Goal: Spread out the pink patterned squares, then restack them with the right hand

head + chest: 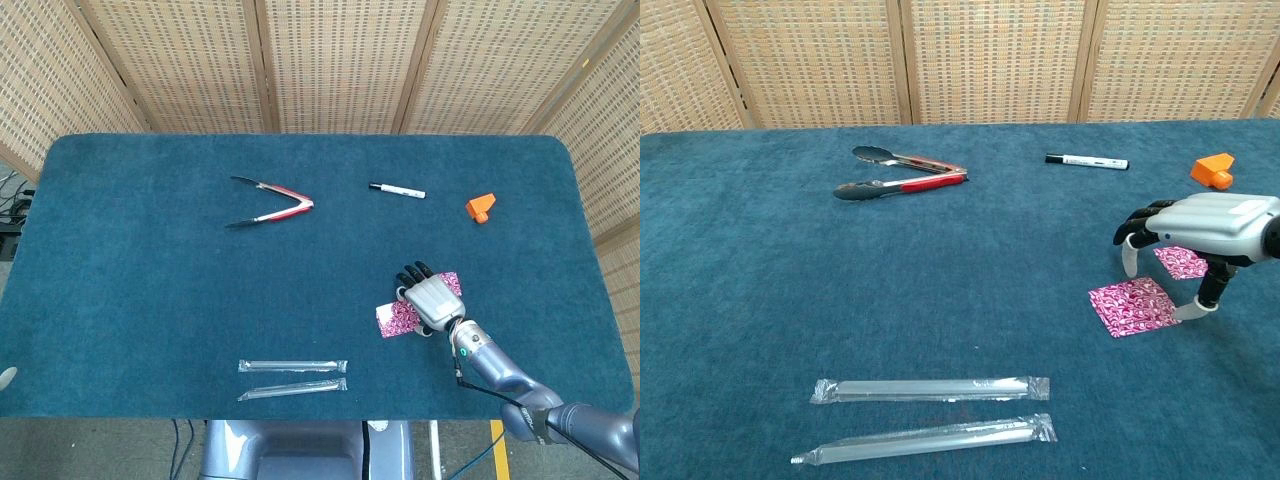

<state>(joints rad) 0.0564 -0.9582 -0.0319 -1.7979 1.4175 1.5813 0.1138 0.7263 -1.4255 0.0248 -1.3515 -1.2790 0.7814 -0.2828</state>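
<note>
Silver-grey right hand point(1200, 226) with black fingers, apparently a green-dotted wrist, grey arm.

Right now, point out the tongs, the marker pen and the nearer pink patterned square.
tongs point(902, 183), chest view, on the red handle.
marker pen point(1087, 161), chest view, mid-barrel.
nearer pink patterned square point(1133, 306), chest view, centre of its face.

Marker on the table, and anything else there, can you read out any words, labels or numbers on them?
None can be read.
The marker has dark print on its white barrel, too small to make out.
The pink squares show only a swirl pattern, no text.
The orange block is plain.
</note>
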